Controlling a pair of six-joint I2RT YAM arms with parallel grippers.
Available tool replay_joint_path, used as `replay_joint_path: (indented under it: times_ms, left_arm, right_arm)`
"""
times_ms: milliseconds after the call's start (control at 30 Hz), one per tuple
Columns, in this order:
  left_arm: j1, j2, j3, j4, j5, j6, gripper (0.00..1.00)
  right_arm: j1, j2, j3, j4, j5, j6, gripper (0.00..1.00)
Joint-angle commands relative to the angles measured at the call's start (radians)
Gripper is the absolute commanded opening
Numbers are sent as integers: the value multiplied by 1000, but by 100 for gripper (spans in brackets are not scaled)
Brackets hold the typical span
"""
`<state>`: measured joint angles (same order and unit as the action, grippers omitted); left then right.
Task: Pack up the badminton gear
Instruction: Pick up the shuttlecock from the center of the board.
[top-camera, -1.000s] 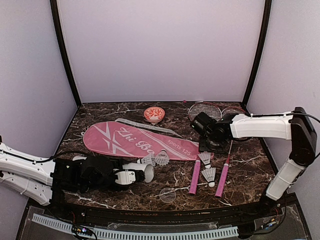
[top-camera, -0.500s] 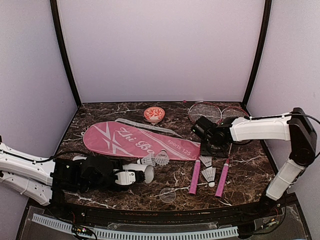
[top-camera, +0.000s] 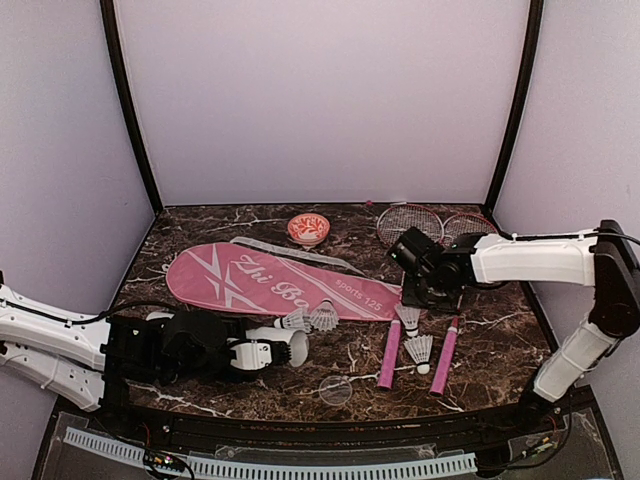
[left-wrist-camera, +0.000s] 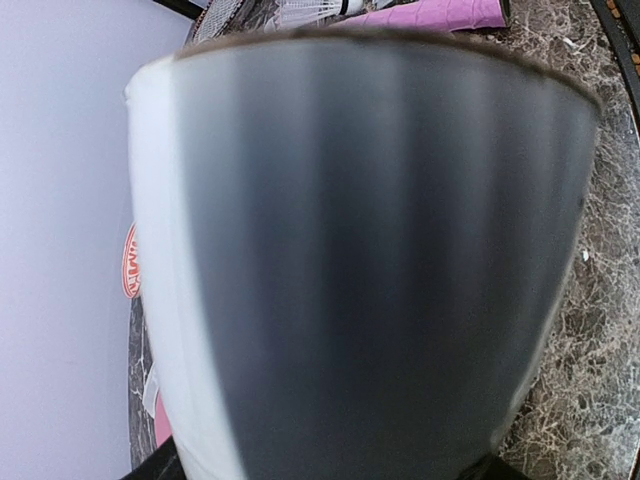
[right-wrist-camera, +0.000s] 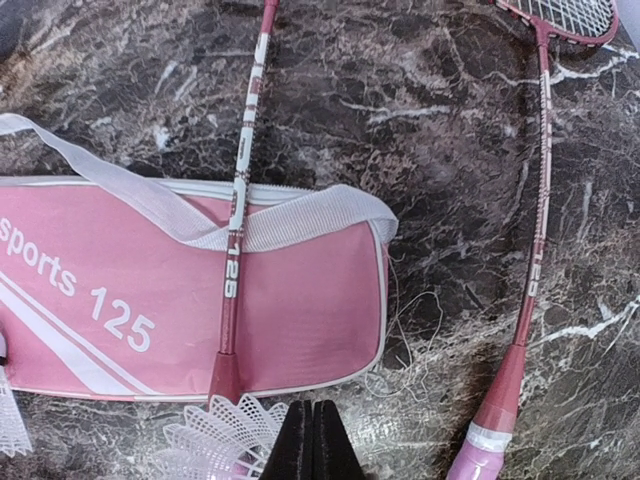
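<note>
Here right arm (top-camera: 530, 258) stretches leftward, tool (right-wrist-camera: 312, 438) closed.

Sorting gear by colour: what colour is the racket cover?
Pink with white lettering and stripes. The racket cover shows best in the top external view.

Dark marble table (top-camera: 490, 335), pink racket cover (top-camera: 270, 280), two rackets (top-camera: 388, 357), shuttlecocks (top-camera: 417, 350), patterned bowl (top-camera: 308, 229)

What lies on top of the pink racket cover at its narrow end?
A racket shaft crosses the cover and its white strap. The cover's inside is hidden.
</note>
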<state>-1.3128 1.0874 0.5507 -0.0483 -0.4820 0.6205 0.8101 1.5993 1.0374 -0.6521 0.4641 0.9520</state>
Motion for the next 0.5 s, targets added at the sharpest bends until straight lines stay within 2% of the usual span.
replay_joint_path:
  times_ms: [0, 267, 467]
  left_arm:
    - [1, -1, 30, -1, -1, -6, 67]
    - [1, -9, 30, 2, 1, -8, 67]
    - [1, -24, 30, 6, 7, -16, 67]
  right_arm:
    - [7, -95, -23, 21, 54, 8, 0]
    - [11, -292, -133, 159, 55, -49, 0]
    - [12, -500, -296, 405, -26, -80, 0]
